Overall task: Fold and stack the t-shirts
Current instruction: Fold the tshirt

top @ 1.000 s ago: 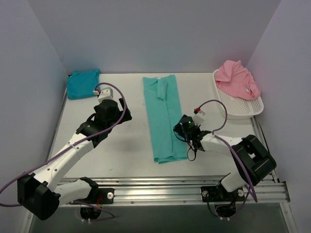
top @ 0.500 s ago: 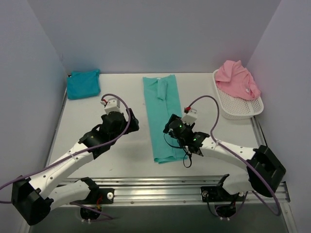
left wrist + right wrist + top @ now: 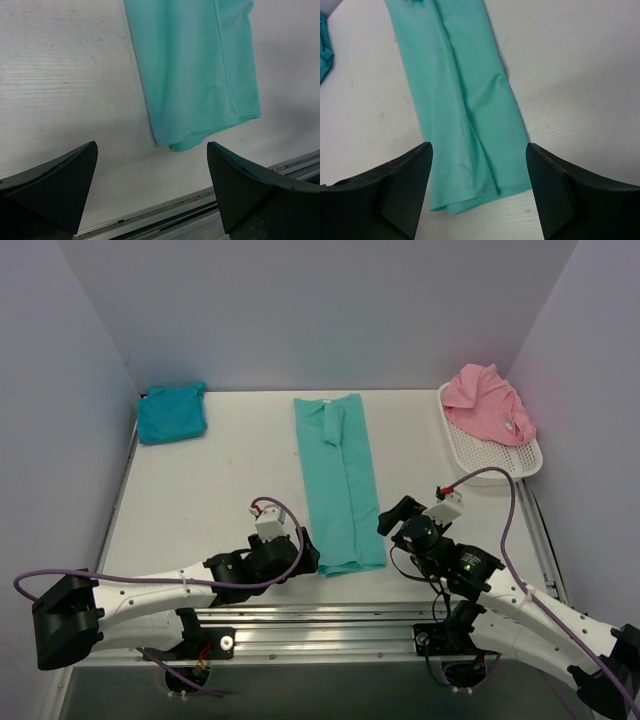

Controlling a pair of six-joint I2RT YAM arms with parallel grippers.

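Three t-shirts are in view. One, the sea-green t-shirt (image 3: 338, 480), lies flat on the table (image 3: 200, 490), folded into a long narrow strip that runs from far to near down the middle. A sleeve is folded in along its far part, and its near end stops just short of the metal rail (image 3: 330, 618) at the table's near edge. The darker turquoise-blue t-shirt (image 3: 172, 412) sits as a small folded bundle in the far left corner, well apart from the strip. The pink t-shirt (image 3: 488, 402) is crumpled, lying in and over the far end of the white mesh basket (image 3: 500, 465) at the far right. The left gripper (image 3: 298, 558) is low over the table just left of the strip's near left corner. Its fingers stand wide apart with nothing between them, and its wrist view shows that corner lying ahead, untouched. The right gripper (image 3: 395, 520) is just right of the strip's near end. Its fingers are also spread and hold nothing, and its wrist view looks down at the strip's near hem between the two fingertips. From the overhead view I can tell that it does not touch the cloth's right edge. Both arms reach in low from the near side, one on each side of the strip.
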